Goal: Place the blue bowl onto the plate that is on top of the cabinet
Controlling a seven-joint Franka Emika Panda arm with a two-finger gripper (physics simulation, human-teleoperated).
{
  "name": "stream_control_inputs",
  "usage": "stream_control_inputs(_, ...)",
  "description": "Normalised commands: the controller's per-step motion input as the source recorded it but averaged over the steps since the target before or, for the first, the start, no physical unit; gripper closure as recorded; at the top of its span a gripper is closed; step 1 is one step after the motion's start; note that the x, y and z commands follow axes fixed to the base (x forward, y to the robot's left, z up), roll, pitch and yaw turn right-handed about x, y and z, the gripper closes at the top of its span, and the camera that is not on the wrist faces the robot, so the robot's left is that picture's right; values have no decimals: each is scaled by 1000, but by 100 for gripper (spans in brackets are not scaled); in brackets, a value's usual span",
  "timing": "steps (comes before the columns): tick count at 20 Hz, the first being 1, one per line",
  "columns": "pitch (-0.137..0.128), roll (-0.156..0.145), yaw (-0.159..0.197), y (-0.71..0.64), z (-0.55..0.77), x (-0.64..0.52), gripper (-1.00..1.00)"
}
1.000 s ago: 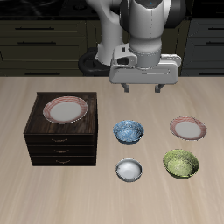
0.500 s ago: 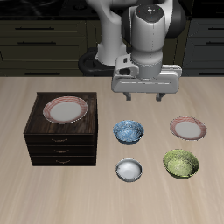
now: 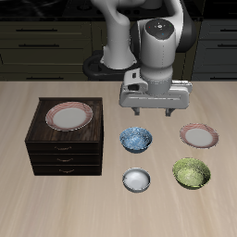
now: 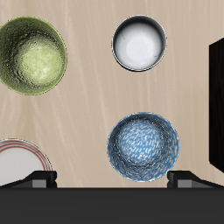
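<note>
The blue bowl stands on the table beside the cabinet; in the wrist view it lies just ahead of my fingers. The plate with the reddish-brown rim lies on top of the cabinet, and nothing is on it. My gripper hangs above the table, a little behind and above the blue bowl. It is open and empty, with both fingertips spread wide. The cabinet's dark edge shows in the wrist view.
A green speckled bowl and a small grey-white bowl stand nearer the table's front edge. A pink-rimmed plate lies beside the blue bowl, on the side away from the cabinet.
My gripper has come down and forward towards the blue bowl, still open. Nothing on the table has moved.
</note>
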Motion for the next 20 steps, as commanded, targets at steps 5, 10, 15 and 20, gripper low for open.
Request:
stream_control_inputs(5, 39, 26, -4, 125, -395, -34, -100)
stream_control_inputs(10, 10, -8, -7, 25, -248, -10, -100)
stream_control_inputs(15, 7, 3, 0, 15, -162, 11, -100)
stream_control_inputs(20, 30, 3, -12, 22, -256, 23, -100)
